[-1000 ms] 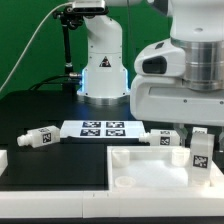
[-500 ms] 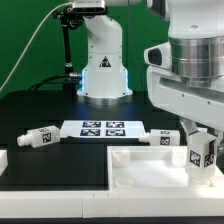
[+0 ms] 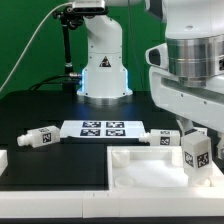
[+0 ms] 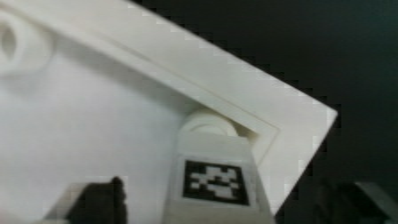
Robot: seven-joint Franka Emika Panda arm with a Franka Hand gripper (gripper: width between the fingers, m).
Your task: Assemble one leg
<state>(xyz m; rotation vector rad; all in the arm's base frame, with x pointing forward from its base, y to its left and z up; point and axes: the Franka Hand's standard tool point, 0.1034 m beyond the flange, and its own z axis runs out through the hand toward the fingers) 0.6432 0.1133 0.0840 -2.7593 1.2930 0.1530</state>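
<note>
My gripper (image 3: 196, 140) hangs over the near right corner of the large white tray-shaped part (image 3: 150, 160). A white leg (image 3: 196, 156) with a black-and-white tag stands upright between my fingers, its end in the tray's corner. In the wrist view the leg (image 4: 222, 165) sits with its round end in that corner, and my gripper (image 4: 228, 205) straddles it. The dark fingertips (image 4: 100, 200) show a strip of white tray between them and the leg on both sides, so the jaws are open. Two more legs lie on the table (image 3: 40, 137), (image 3: 163, 136).
The marker board (image 3: 103, 128) lies flat behind the tray, in front of the arm's white base (image 3: 103, 70). A small white piece (image 3: 3, 160) sits at the exterior view's left edge. The table is black.
My wrist has turned since a second ago, so the hand now shows a different side. The leg between my fingers shifted slightly towards the exterior view's left, and its tag now faces the camera less squarely.
</note>
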